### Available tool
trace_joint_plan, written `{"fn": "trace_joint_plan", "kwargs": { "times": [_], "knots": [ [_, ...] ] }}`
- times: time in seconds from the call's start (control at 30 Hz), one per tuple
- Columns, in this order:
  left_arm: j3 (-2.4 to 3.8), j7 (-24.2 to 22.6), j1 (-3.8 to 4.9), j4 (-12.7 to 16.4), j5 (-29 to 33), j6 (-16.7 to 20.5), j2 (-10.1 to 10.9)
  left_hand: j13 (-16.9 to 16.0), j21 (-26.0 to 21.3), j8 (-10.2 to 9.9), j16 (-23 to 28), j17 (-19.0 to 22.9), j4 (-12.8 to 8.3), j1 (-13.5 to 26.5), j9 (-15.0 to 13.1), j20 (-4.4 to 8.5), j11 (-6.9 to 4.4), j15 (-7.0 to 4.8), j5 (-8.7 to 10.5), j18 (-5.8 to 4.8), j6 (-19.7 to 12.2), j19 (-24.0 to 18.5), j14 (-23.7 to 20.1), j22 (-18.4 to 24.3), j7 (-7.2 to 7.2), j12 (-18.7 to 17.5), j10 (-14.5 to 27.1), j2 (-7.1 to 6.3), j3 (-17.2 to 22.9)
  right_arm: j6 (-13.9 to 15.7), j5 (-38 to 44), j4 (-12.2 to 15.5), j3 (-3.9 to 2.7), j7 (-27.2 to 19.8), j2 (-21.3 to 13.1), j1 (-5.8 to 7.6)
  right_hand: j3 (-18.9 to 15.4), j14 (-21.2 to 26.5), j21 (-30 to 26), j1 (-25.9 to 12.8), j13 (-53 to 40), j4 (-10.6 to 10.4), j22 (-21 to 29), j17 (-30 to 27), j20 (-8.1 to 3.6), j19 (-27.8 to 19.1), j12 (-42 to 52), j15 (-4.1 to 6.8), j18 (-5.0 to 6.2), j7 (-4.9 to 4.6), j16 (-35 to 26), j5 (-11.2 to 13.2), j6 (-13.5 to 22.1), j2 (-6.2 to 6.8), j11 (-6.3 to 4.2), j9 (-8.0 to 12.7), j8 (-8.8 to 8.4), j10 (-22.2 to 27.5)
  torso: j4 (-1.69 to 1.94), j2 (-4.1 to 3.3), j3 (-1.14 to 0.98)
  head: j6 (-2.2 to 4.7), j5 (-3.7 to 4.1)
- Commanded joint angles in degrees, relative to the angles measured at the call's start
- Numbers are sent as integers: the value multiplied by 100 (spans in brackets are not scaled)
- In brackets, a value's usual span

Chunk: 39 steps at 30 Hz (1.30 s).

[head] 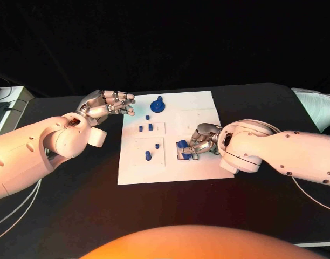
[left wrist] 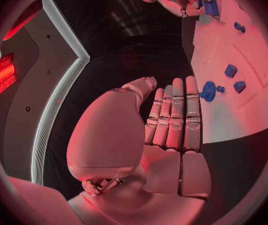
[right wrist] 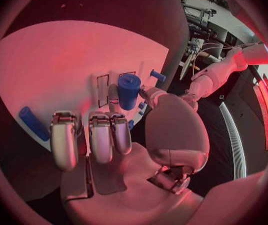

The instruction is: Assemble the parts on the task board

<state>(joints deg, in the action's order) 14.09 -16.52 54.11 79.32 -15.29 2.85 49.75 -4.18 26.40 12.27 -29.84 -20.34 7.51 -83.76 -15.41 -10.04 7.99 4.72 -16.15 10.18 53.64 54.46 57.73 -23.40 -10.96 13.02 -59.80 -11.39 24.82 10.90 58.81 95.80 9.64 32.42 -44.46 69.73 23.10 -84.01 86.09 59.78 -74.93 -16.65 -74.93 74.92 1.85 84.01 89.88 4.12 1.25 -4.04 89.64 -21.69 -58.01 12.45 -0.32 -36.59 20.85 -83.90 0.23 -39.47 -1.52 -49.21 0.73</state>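
1. Seating a blue part appears to be the step in hand: a blue cylinder part [right wrist: 128,90] stands between the fingertips of the right hand [head: 202,141], at the right-centre of the task board [head: 138,174], which lies mid-frame in the head view. In the right wrist view the fingers curl down round the cylinder and the thumb sits close beside it. It reads as a light pinch, though true contact cannot be confirmed.
2. Other parts on the board: a round blue part with a stub [head: 158,105] near the board's upper edge, two small blue pegs [head: 145,128] left of centre, one more peg [head: 158,145] below them, and a longer blue piece [head: 147,156] lower left.
3. Next move, as a judgement: press or lower the cylinder squarely into its seat, keeping it upright, then let go without tipping it. The fingers crowd the spot, so alignment must be held by feel.
4. Left hand [head: 108,103] hovers off the board's upper-left corner, above the black table [head: 71,205]. Its fingers lie straight and close together with the thumb alongside, and it holds nothing.
5. Hard to make out: the seat under the cylinder is hidden by the right hand in the head view. Whether the cylinder already rests in the board or is held just above it cannot be told. The small blue piece [right wrist: 33,123] at the board's edge in the right wrist view is too warped to identify.
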Motion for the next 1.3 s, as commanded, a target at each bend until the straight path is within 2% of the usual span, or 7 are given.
{"fn": "trace_joint_plan", "kwargs": {
  "times": [0.03, 0.27, 0.37, 0.47, 0.77, 1.1, 1.3],
  "knots": [
    [3, -29, 0, 21, 32, -101, 0, 4, -21, -35, 37, -5, 7, 66, 8, -9, 8, 18, -36, 7, -27, -17, 8, 5, -4, -20, -3, 12, -2, -70, 195, -16, 12, -11, 51, -49, -59, -599, -29, -75, -1507, 19, -1396, 1508, 11, 514, 12, -14, -45, 0, 36, 133, -8, -10, 5, 5, -24, -610, 4, -2, -5, -11, -18],
    [3, -22, 0, 31, 33, -95, 21, 5, -28, -36, 43, -12, 13, 73, 8, -11, 10, 20, -36, 7, -27, -17, 7, 9, -6, -23, 1, 14, -2, 92, 480, -107, 12, 5, 72, -78, -671, -599, -44, -286, -1507, -10, -1395, 1508, 3, 514, 12, 0, -43, 22, 36, 987, -36, -222, -12, -44, -25, -610, -6, 1, 0, -22, -33],
    [3, -20, 0, 34, 33, -94, 24, 5, -28, -36, 43, -12, 13, 73, 8, -11, 10, 20, -36, 7, -27, -17, 7, 9, -6, -23, 1, 14, -2, 134, 566, -124, 12, 7, 72, -81, -861, -599, -46, -488, -1507, -13, -1395, 1508, -4, 514, 12, 4, -43, 26, 36, 793, -36, -273, -16, -64, -20, -610, -2, 1, -3, -21, -29],
    [3, -16, 0, 35, 33, -94, 29, 5, -28, -36, 43, -12, 13, 73, 8, -11, 10, 20, -36, 7, -27, -17, 7, 9, -6, -23, 1, 14, -2, 134, 619, -117, 12, 2, 68, -84, -1174, -599, -36, -665, -1507, -17, -1399, 1508, -6, 517, 12, 6, -45, 29, 36, 1011, -33, -337, -18, -89, -16, -610, -5, 5, -7, -22, -32],
    [3, -8, 0, 34, 33, -102, 33, 5, -33, -36, 48, -17, 20, 80, 9, -14, 12, 22, -35, 6, -27, -15, 7, 13, -8, -25, 4, 20, -1, 119, 590, 14, 11, -39, 0, -108, -1948, -599, -7, -877, -1507, -24, -1407, 1508, -5, 524, 12, 6, -51, 31, 36, 1159, -33, -554, -18, -128, -8, -610, -4, 9, -7, -12, -30],
    [3, 0, -1, 31, 33, -110, 38, 5, -33, -36, 48, -17, 20, 80, 9, -14, 12, 22, -35, 6, -27, -15, 7, 13, -8, -25, 4, 20, -1, 388, 457, 320, 0, -246, -289, -135, -2187, -599, 87, -473, -1507, -4, -1431, 1508, -20, 543, 12, 27, -68, 63, 36, 1069, -102, -708, -46, -167, 50, -610, -3, 7, 0, -2, -35],
    [3, 4, -4, 24, 33, -117, 43, 5, -40, -36, 53, -23, 27, 85, 10, -16, 14, 24, -36, 6, -26, -15, 5, 18, -9, -28, 6, 25, 2, 480, 224, 412, -14, -474, -474, -139, -2291, -599, 138, -223, -1507, -6, -1444, 1508, -32, 553, 12, 40, -78, 83, 36, 1061, -142, -687, -62, -192, 92, -610, 1, 0, -11, -1, -57]
  ]
}}
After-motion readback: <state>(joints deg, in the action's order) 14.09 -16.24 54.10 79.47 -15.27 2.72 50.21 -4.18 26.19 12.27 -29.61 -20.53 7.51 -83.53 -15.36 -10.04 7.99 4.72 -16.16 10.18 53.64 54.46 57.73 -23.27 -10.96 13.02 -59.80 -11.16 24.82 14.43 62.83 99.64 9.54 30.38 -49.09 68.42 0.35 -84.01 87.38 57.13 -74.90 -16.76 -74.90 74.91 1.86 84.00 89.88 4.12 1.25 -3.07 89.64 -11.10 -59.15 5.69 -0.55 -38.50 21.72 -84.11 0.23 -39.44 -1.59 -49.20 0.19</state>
